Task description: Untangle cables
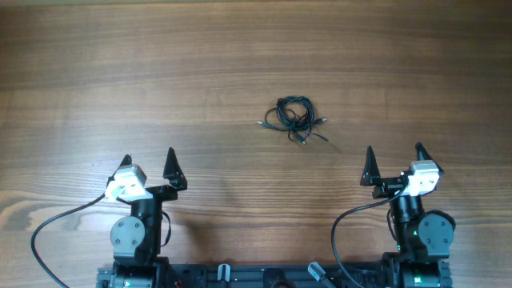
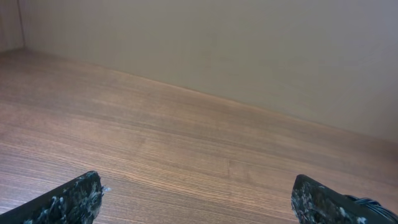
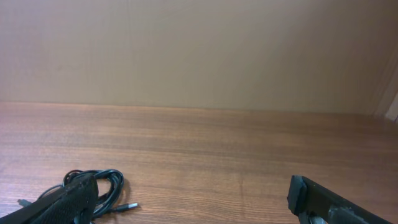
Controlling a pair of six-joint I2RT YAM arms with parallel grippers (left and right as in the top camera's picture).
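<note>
The cables (image 1: 294,118) lie as one small knot of thin black cords with plug ends on the wooden table (image 1: 240,56), a little right of centre. My left gripper (image 1: 150,160) stands open near the front left, well away from the knot, with only bare wood between its fingers. Open too, my right gripper (image 1: 394,155) sits at the front right, below and to the right of the knot. In the right wrist view the cables (image 3: 106,190) show at the lower left, partly behind the left fingertip (image 3: 71,198), with one silver plug end poking out.
Both arm bases (image 1: 132,236) sit at the front edge with thick black cables looping from them. A plain beige wall (image 2: 249,50) rises behind the table's far edge.
</note>
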